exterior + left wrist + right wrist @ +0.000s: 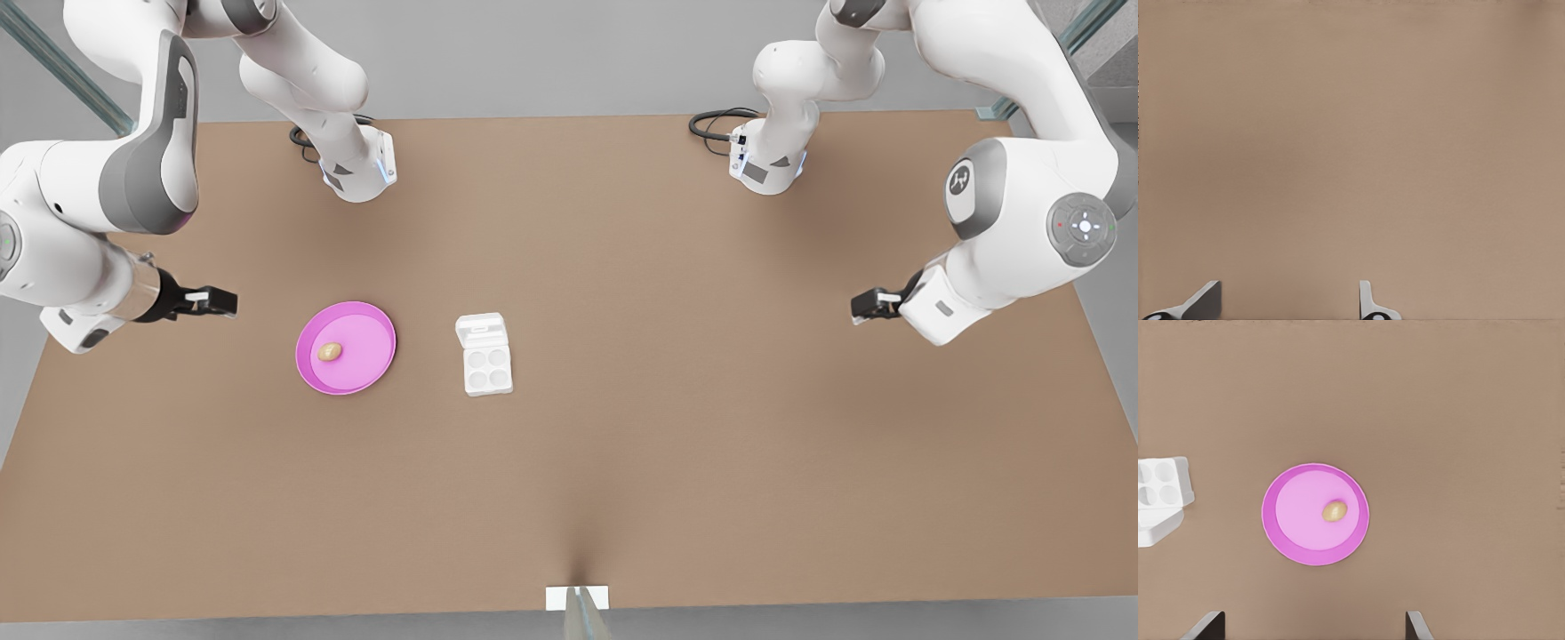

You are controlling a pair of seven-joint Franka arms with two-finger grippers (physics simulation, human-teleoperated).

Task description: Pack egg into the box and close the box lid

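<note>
Nearest item: small white marker [576,597] at the near edge of the tabletop [676,427], midway along it.

Right pincer [227,304]: on the arm at the front view's left, held above the tabletop. Fingers spread wide, pinching nothing; in the right wrist view both fingertips [1210,625] frame bare brown surface. It sits just left of the pink plate, apart from it.

Pink plate [307,373]: round, flat on the tabletop, left of centre.

Egg [330,352]: tan-brown, oval, lying on its side on the plate, off-centre toward the plate's left side. Confirmed in the right wrist view [1334,511], inside the plate's rim [1271,520]. Untouched by either pincer.

Box [488,369]: white four-cup carton, near the plate on its right, not touching it.

Box lid [481,330]: open, folded back on the far side of the tray, raised tab showing.

Left pincer [858,309]: on the arm at the front view's right, well apart from the box, above bare tabletop. Fingers [1205,299] spread, holding nothing.
</note>
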